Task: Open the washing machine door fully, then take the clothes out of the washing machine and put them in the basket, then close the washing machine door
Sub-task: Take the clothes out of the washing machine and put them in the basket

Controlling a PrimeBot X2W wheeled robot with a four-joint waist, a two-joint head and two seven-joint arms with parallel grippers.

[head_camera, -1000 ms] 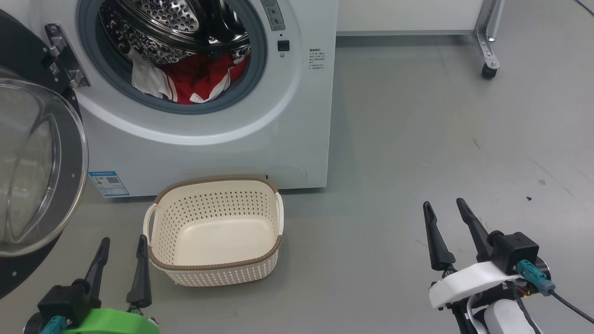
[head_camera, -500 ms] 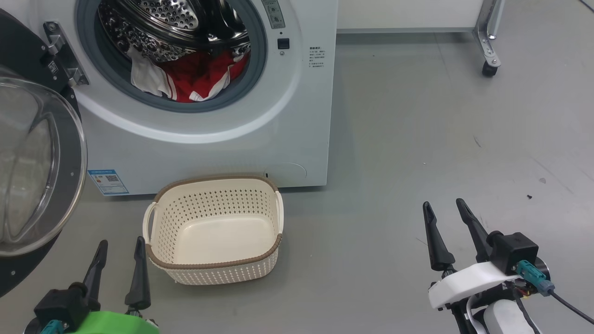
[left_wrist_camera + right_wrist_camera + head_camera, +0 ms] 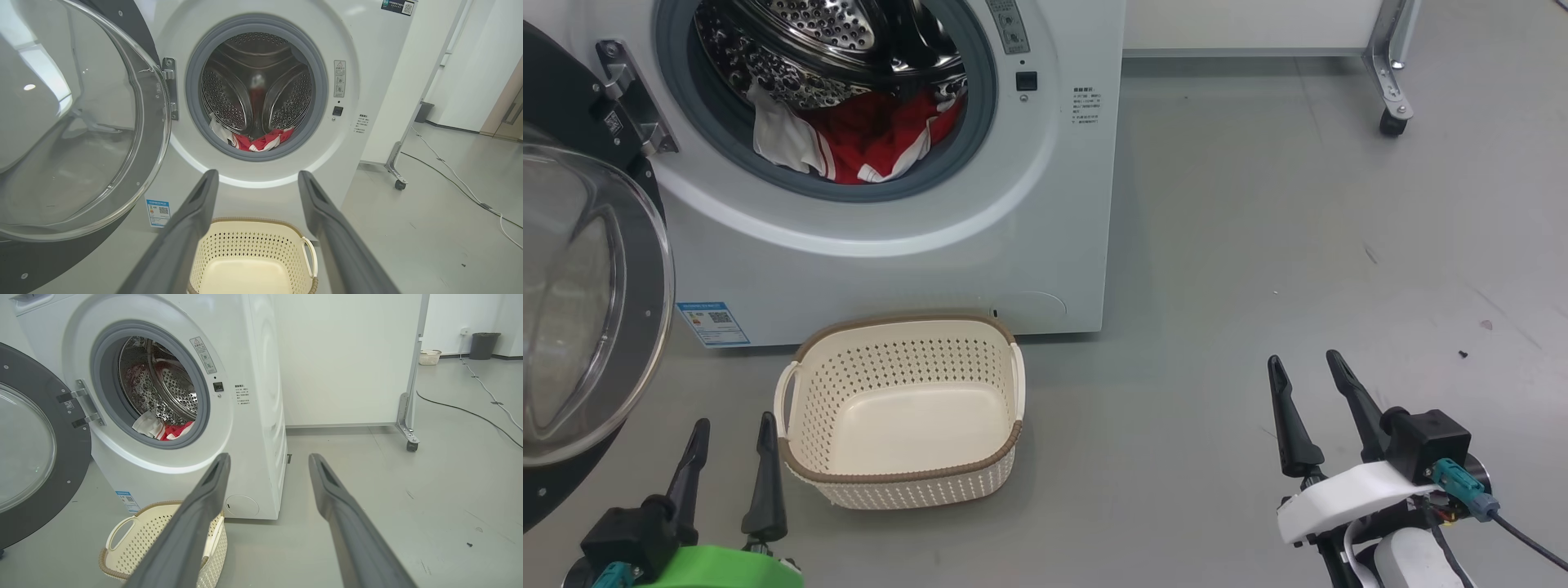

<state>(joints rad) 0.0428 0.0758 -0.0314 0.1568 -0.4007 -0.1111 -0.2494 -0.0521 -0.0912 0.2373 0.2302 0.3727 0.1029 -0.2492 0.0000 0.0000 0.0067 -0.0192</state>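
Note:
The white washing machine (image 3: 907, 261) stands ahead with its round door (image 3: 580, 310) swung wide open to the left. Red and white clothes (image 3: 866, 139) lie at the front bottom of the steel drum (image 3: 257, 98). The cream basket (image 3: 903, 408) sits on the floor just before the machine, with nothing in it. My left gripper (image 3: 731, 429) hovers open beside the basket's left handle. My right gripper (image 3: 1307, 367) is open over bare floor, well right of the basket. Both hold nothing.
A white panel on a wheeled metal leg (image 3: 1392, 122) stands right of the machine. Cables (image 3: 470, 412) run along the grey floor further right. A bin (image 3: 484, 345) and a second small basket (image 3: 430, 356) stand by the far wall.
The whole head view has shifted slightly, so the camera moved. Neither gripper has changed its opening, and the clothes, basket and door stay where they were.

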